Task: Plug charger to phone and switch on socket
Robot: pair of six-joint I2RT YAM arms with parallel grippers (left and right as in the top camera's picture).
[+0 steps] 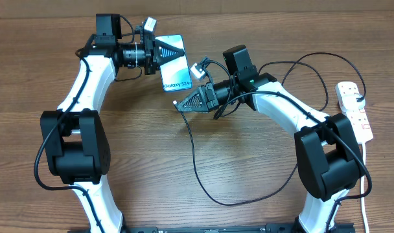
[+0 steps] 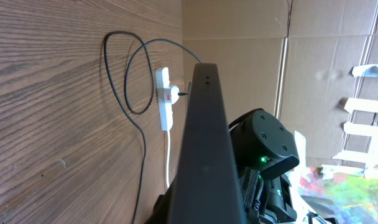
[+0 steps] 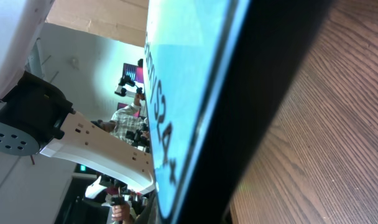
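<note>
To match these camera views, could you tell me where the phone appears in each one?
Overhead: phone, upper centre, screen up.
Left wrist: phone edge-on, a dark bar rising from bottom centre.
Right wrist: phone's lit screen slanting across the centre.
Shared landmark: the wooden table.

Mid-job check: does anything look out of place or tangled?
Nothing looks spilled or damaged. The charger sprawls in wide loops that seem to cross the right arm, so it might snag. The left gripper holds the phone.
</note>
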